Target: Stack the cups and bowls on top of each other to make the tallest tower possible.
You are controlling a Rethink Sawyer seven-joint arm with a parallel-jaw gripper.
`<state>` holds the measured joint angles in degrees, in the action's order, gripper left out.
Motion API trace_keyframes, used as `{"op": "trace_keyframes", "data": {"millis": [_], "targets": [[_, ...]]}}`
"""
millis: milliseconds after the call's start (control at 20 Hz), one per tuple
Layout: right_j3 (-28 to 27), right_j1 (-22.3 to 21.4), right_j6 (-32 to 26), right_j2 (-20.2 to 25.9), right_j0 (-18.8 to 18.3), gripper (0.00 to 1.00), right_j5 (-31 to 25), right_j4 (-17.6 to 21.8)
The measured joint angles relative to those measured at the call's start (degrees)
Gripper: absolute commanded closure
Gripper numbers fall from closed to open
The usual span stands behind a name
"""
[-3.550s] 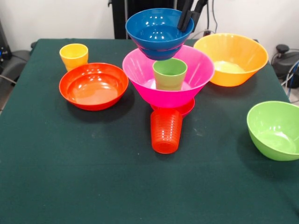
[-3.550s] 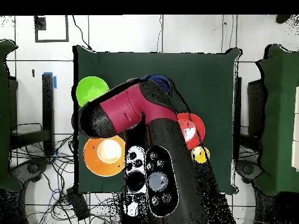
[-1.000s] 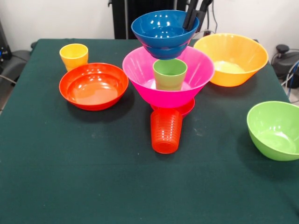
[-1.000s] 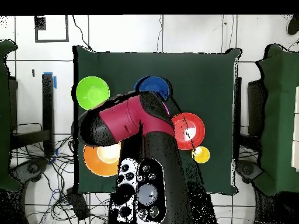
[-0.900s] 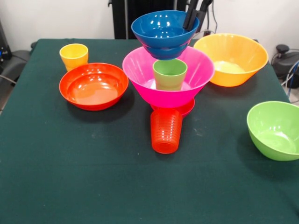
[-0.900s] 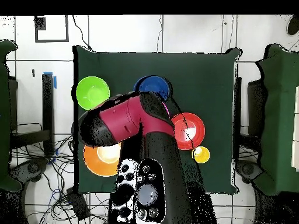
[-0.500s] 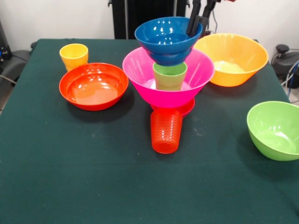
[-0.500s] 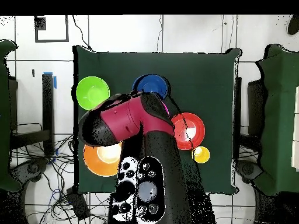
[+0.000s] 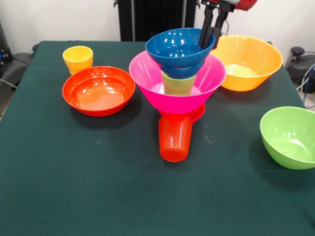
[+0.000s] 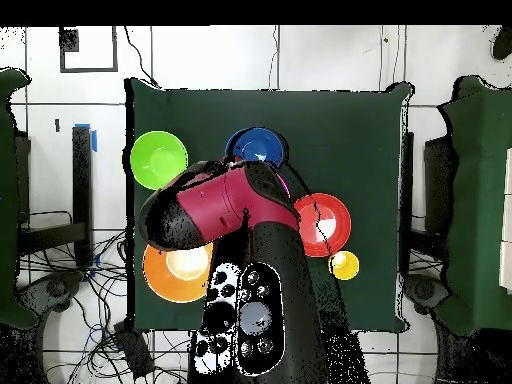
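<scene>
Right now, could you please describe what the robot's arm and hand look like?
In the overhead view the arm is bulky and rounded, with a glossy crimson-red shell and black joints, and its black lower section carries round white and grey discs. In the front view the hand has two slim, straight black fingers hanging from a red and silver-grey wrist piece at the top edge.

The blue bowl point(image 9: 179, 47), gripped at its rim by the gripper point(image 9: 208, 38), is now lowered onto the light green cup point(image 9: 178, 84).

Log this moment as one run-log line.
gripper: shut on blue bowl rim | blue bowl: over light green cup in pink bowl | orange-red cup: under pink bowl
</scene>
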<state>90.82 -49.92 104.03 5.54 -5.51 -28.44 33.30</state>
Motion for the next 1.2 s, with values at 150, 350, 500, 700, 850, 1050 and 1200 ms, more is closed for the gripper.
{"op": "trace_keyframes", "data": {"millis": [150,350,500,700,850,1050,1200], "targets": [[0.27,0.08,0.00,-0.78,0.34,1.00,0.85,-0.15],[0.56,0.24,0.43,-2.08,1.25,1.00,1.12,-0.15],[0.60,0.69,0.78,-3.10,2.38,1.00,1.12,-0.17],[0.70,1.20,0.78,-4.09,3.39,1.00,1.13,-0.46],[0.89,1.21,0.78,-4.74,3.81,1.00,1.12,-0.72],[1.18,1.21,0.78,-5.90,4.39,1.00,1.13,-1.77],[1.21,1.21,0.78,-6.46,4.69,1.00,1.13,-2.39]]}}
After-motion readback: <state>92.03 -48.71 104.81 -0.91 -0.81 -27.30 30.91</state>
